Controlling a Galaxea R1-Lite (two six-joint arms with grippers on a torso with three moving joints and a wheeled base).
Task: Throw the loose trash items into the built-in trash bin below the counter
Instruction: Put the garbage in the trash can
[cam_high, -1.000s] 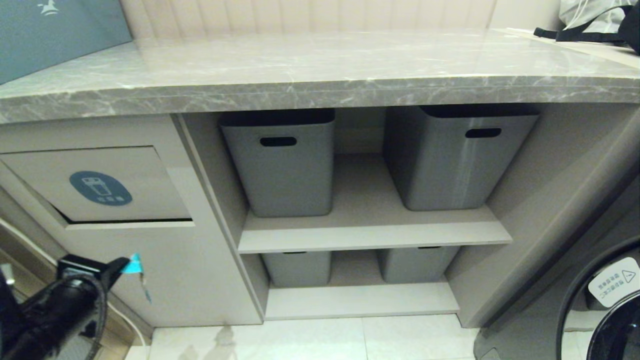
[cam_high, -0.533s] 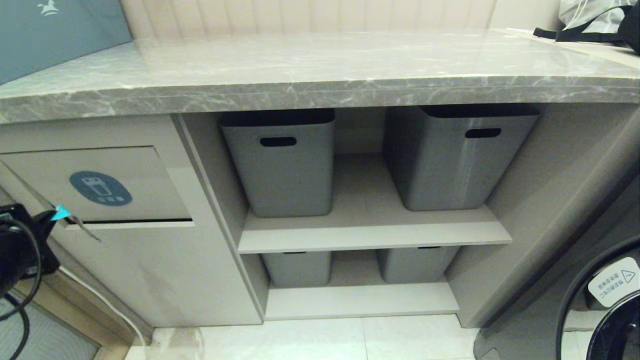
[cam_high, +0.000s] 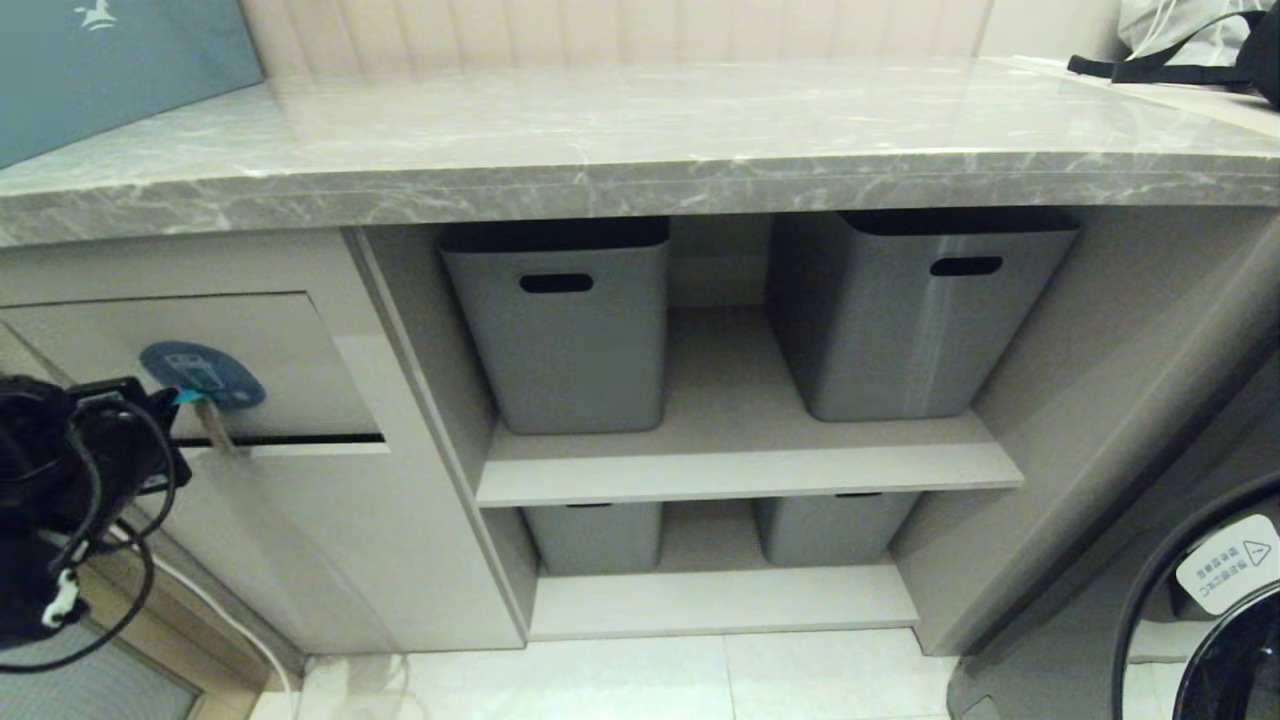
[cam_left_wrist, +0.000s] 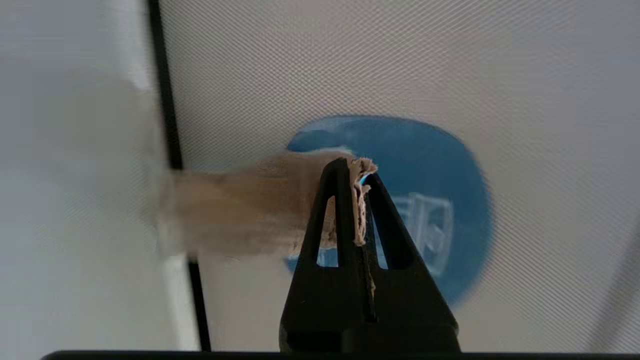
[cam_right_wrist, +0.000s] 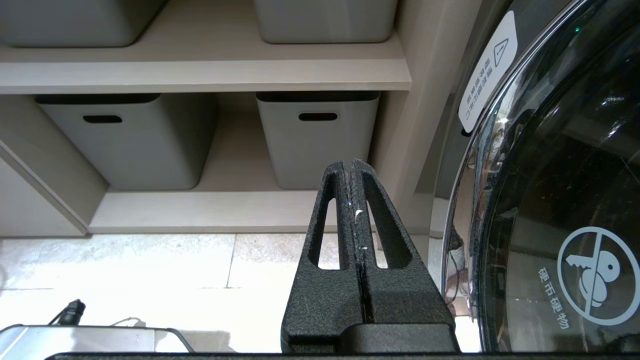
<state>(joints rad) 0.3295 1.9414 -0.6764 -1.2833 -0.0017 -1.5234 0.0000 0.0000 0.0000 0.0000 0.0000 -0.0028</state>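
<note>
Grey marble surface (cam_high: 640, 150) overhead, beige cabinetry below, grey tubs (cam_high: 560, 330) on shelves well off to the right of the left claw (cam_high: 178, 400). Pale floor tiles lower down, dark round appliance door (cam_right_wrist: 560, 200) beside the parked right claw (cam_right_wrist: 352, 167), shut on nothing. Left claw level, pointed at the bin flap (cam_high: 290, 350), tips right at the blue sticker (cam_left_wrist: 430, 200), pinched shut on the strip (cam_left_wrist: 240, 210). Brown and frayed at the gripped end, teal just showing between the tips; hangs from the claw down across the dark slot (cam_high: 300, 439) at the flap's lower edge.
</note>
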